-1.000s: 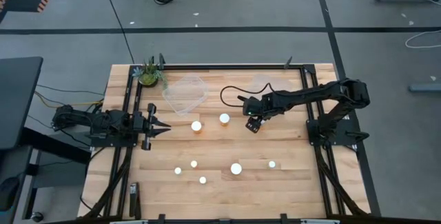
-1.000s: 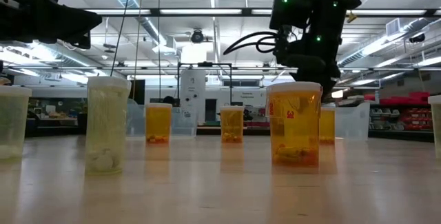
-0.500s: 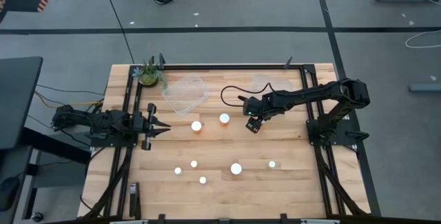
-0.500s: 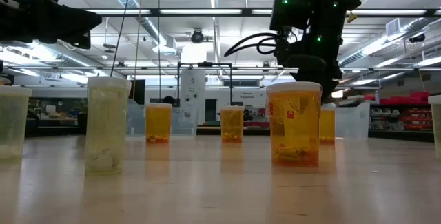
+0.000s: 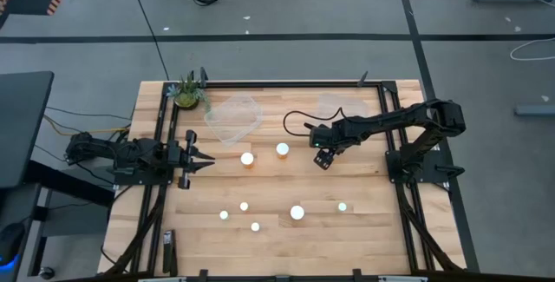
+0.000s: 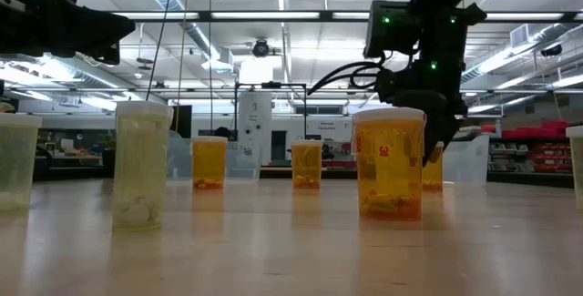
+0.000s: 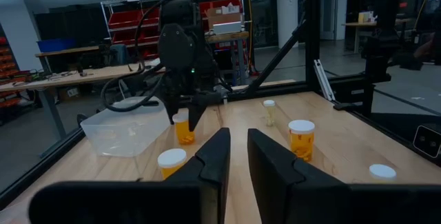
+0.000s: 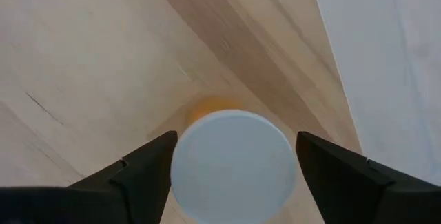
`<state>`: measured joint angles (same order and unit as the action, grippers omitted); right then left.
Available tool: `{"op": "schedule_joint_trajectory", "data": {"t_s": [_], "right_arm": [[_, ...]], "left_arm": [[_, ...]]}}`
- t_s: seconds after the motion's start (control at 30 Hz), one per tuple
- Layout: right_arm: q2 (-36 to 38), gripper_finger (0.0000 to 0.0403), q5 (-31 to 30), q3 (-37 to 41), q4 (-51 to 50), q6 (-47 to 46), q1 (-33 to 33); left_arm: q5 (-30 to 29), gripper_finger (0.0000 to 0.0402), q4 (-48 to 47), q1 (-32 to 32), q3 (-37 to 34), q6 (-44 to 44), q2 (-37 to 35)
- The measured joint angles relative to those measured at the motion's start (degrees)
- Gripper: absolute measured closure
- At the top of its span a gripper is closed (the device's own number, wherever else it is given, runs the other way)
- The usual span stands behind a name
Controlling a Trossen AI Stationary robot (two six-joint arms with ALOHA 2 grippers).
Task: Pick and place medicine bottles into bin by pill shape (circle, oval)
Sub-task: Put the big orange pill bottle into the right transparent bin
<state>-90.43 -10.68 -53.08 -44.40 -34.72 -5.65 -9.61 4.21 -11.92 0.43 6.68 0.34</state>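
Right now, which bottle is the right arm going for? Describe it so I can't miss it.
Find the clear tub at the table's far right. Just in front of it hangs the right gripper, fingers open astride a white-capped amber bottle. It is the only bottle directly under a gripper; the others stand uncovered.

My right gripper (image 5: 323,160) hangs directly over 1 medicine bottle (image 8: 233,159), right of 2 bottles (image 5: 247,159) standing just before the clear tub (image 5: 232,115).

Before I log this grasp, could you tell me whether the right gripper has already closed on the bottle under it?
No: in the right wrist view both fingers stand clear of the white-capped bottle, with table showing between.
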Motion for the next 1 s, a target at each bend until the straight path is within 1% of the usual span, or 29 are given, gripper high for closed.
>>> {"op": "schedule_joint_trajectory", "data": {"t_s": [0.27,0.43,0.53,0.73,1.0], "right_arm": [[0.0,0.0158,0.3,0.0,0.0,0.0,0.0],[0.0,0.0182,2.5,0.0,0.0,0.0,-0.6],[0.1,0.0187,3.7,0.0,0.0,0.0,-1.6],[0.1,0.0183,5.2,-0.5,-0.6,0.0,-2.9],[0.1,0.0184,5.1,-5.2,-3.4,0.2,-2.9]], "left_arm": [[0.0,0.0346,0.0,0.0,0.0,0.0,0.0],[0.0,0.0348,0.0,0.0,0.0,0.0,0.0],[0.0,0.0345,0.0,0.0,0.0,0.0,0.0],[0.0,0.034,0.0,0.0,0.0,0.0,0.0],[0.0,0.0348,0.0,0.0,0.0,0.0,0.0]]}}
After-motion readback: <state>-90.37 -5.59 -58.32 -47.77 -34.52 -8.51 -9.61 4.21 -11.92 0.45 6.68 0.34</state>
